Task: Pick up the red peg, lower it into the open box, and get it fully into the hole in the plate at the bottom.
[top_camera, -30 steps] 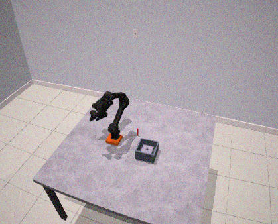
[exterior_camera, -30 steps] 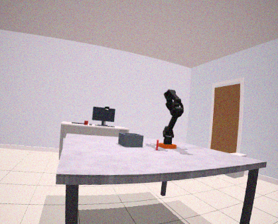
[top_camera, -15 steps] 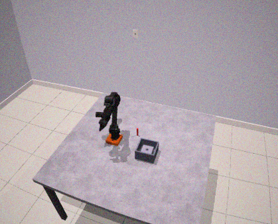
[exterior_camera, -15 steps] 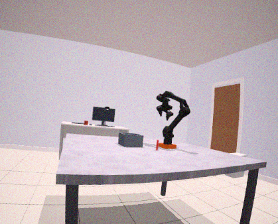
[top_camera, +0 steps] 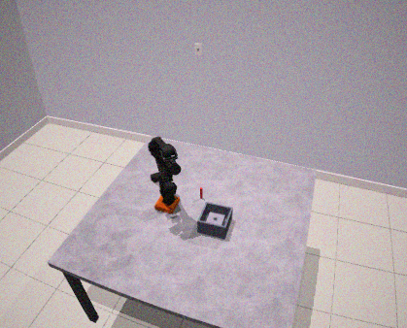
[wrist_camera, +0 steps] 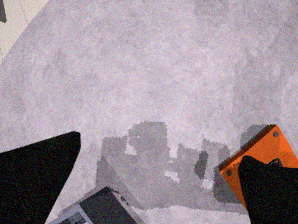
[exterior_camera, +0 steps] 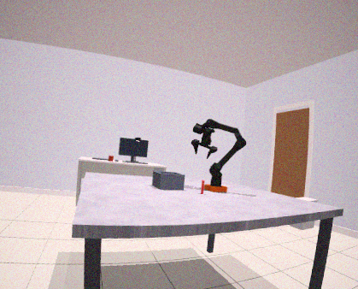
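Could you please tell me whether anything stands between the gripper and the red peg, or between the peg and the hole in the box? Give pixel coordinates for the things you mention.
Nothing visible separates the open gripper (exterior_camera: 202,155) from the red peg (top_camera: 201,193) (exterior_camera: 202,187); the box's wall (top_camera: 213,230) (exterior_camera: 168,181) stands between peg and hole.

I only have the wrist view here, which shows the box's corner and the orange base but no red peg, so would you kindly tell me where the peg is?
Observer: The peg stands upright on the table, outside the box.
Operator: Thank you. My view cuts off most of the box, so is anything in the plate's hole?
Observer: No, from the top the hole shows as a dark spot mid-plate, with no peg in it.
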Available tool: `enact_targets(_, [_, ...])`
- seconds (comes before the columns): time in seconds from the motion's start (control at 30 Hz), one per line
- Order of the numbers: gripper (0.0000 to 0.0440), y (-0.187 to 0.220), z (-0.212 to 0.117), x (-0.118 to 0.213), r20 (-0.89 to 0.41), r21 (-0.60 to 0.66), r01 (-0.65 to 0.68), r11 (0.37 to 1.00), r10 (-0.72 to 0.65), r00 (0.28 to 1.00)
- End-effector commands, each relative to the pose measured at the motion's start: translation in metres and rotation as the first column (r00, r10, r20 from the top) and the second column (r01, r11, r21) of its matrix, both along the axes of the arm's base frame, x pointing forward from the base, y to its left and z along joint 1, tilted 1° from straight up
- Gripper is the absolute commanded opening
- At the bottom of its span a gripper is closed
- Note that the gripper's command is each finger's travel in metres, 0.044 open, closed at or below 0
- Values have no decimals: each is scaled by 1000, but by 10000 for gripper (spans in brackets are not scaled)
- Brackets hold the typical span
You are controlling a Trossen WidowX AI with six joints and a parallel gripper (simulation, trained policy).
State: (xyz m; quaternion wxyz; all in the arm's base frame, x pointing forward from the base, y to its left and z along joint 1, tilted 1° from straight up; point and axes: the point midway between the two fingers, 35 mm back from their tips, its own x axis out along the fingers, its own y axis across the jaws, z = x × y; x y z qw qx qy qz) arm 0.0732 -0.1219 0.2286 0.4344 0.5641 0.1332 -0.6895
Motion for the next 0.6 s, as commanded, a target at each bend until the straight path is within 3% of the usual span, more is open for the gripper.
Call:
enact_targets(0.0, [440, 9, -8, 14, -9, 35, -87, 996, 87, 996])
enact_targets(0.27, [440, 39, -24, 48, -13, 98, -314, 944, 316, 949])
enact_targets(0.57, [440, 83, -45, 76, -14, 172, -518, 838, 527, 849])
